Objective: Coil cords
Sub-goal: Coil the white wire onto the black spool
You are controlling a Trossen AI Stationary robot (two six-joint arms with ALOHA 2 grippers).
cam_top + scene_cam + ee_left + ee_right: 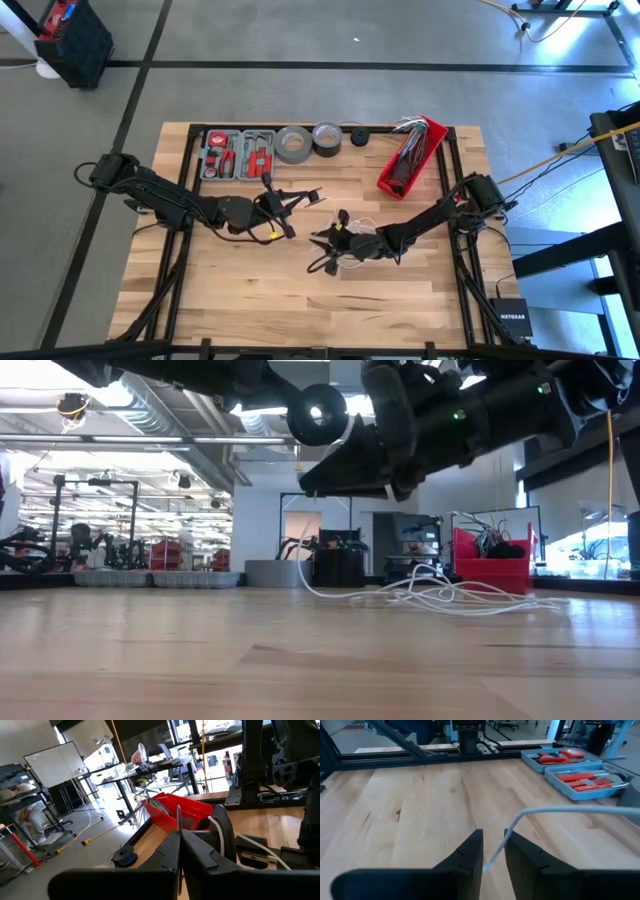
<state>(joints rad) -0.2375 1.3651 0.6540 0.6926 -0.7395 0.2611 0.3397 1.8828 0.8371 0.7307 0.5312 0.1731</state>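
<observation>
White cord: we see the white cord [440, 596] lying in loose, uneven loops on the surface [250, 280], right of centre, with one strand rising from the pile up to the arms overhead in the low view.
Right pincer: our right pincer [492, 854] sits low over the middle of the surface with its fingers drawn narrow on a strand of the white cord, which runs out between them and bends away toward the tool trays [580, 772].
Left pincer: our left pincer [181, 851] is held up left of centre, fingers pressed together; a white strand passes close beside them, but we cannot tell whether it is pinched.
Dark cord: we cannot pick out a thin dark cord anywhere with confidence.
Black puck: a small round black thing [359, 138] lies at the far edge beside the tape rolls [308, 141]; we cannot tell whether it belongs to the cord.
Done so far: in our judgement little is done; a strand is in hand, but the loops on the wood are spread and tangled, not a tidy coil.
Left to do: we judge that nearly all the winding remains, gathering the slack loop on loop, then any second cord.
Bystanders: the red bin [411, 155] of cables stands at the far right, apart from the work.
</observation>
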